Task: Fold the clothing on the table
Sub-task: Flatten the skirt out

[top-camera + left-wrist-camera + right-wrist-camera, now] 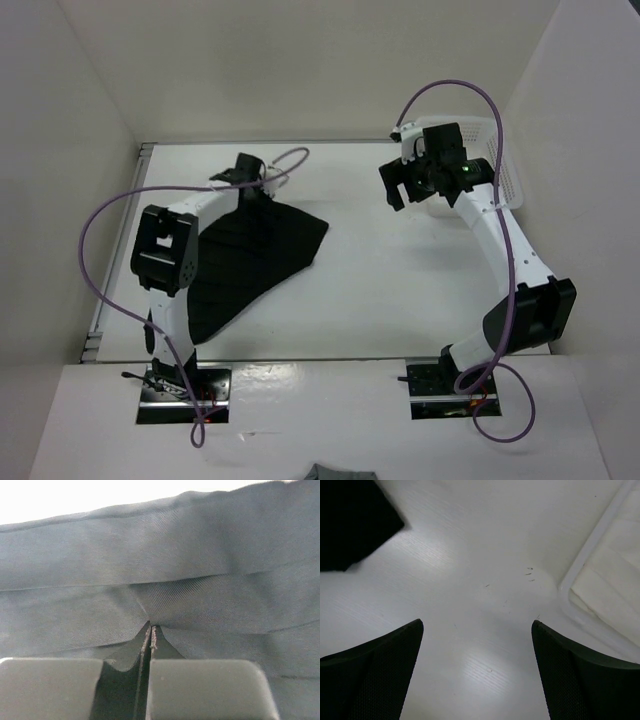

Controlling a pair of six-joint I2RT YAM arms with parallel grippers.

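step in hand: grasp made for the first fold. the skirt [255, 250] lies spread in the left half of the top view, on the tabletop [380, 280], narrow end toward the upper left and wide hem running down toward the left arm's base. the left hand [243, 172] sits at the upper edge of the cloth. in its wrist view the left hand [151, 630] shows its jaws pressed together, with a small pucker of skirt [160, 570] drawn up into the tips, so it reads as pinched on a thin fold. the right hand [405, 190] hangs at upper right, well apart from the garment, beside the basket [500, 160]. in its own view the right hand [477, 625] stands wide with nothing between the jaws, above bare tabletop [470, 580], and one skirt corner [350, 520] shows at upper left. judgement: the next move calls for lifting the pinched edge and carrying it across the garment, low enough not to drag the rest. the right hand may need to take a second corner. materials: black woven cloth with fine twill lines and soft pleats, limp, likely to slip. the tabletop is matte white. the basket rim [590, 555] is white plastic, with a white cloth [610, 595] inside.
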